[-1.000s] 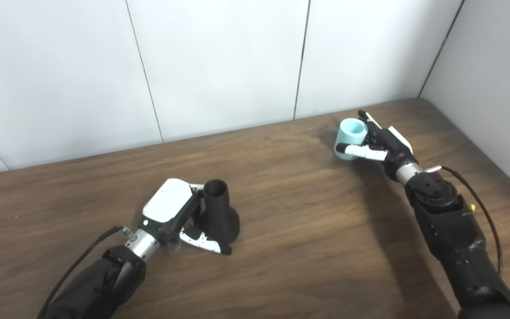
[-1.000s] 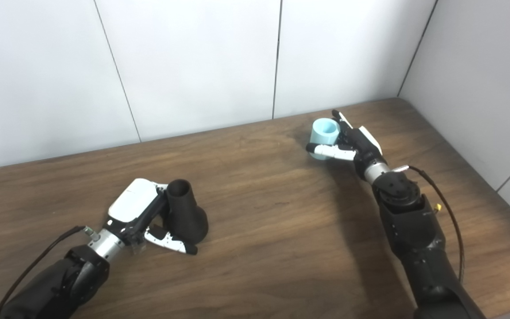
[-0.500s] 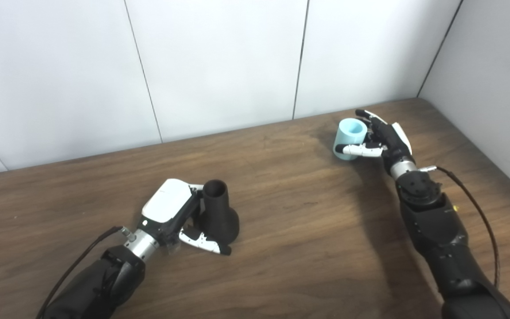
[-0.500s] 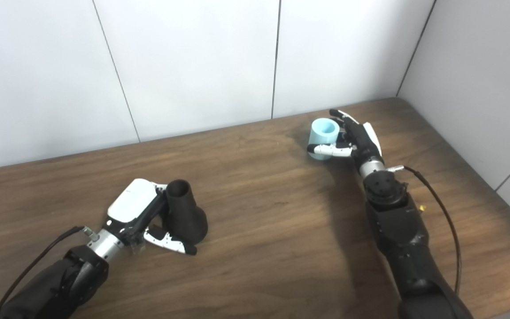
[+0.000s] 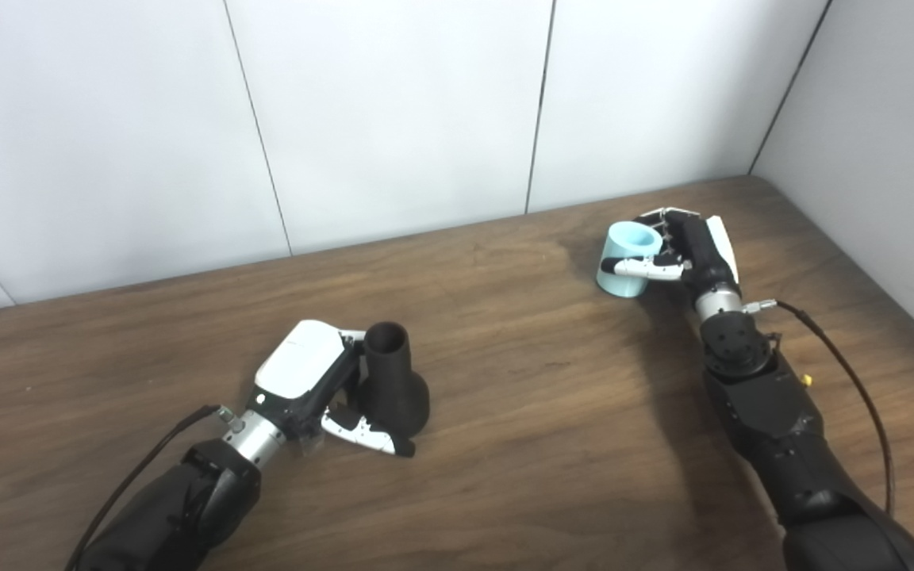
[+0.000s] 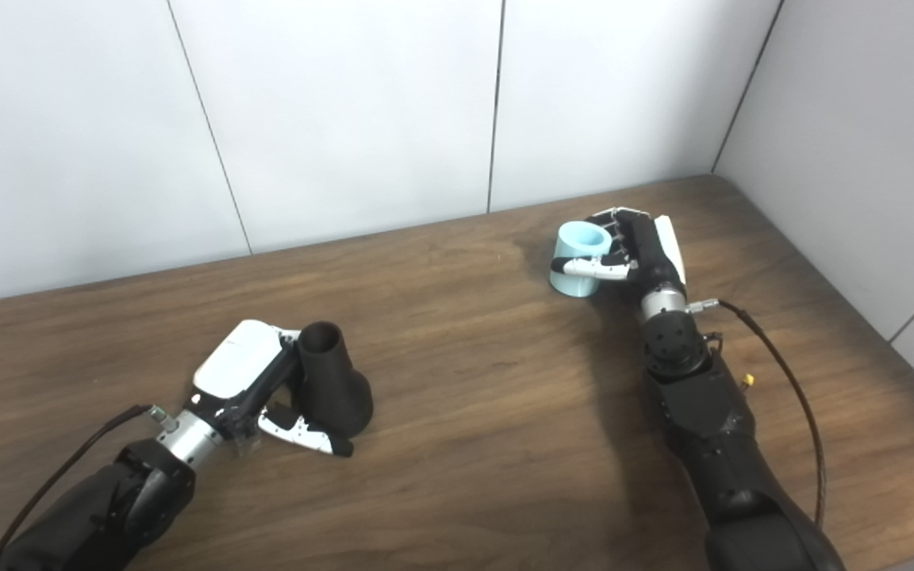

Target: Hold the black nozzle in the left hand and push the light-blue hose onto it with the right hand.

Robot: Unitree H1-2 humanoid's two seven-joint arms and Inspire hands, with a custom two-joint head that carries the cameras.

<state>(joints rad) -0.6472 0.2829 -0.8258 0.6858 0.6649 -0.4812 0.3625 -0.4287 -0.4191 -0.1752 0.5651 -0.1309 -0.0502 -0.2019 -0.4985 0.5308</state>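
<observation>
My left robot hand (image 5: pixel 322 392) grips the black nozzle (image 5: pixel 393 385) upright on the surface (image 5: pixel 520 444); well apart, my right robot hand (image 5: pixel 691 250) clasps the light-blue hose (image 5: pixel 624 270)

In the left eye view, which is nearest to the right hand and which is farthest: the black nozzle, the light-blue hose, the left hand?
1. light-blue hose: inside the right hand, far right of the table.
2. black nozzle: far across, left of centre.
3. left hand: just beyond the nozzle, on its left side, fingers around it.
</observation>
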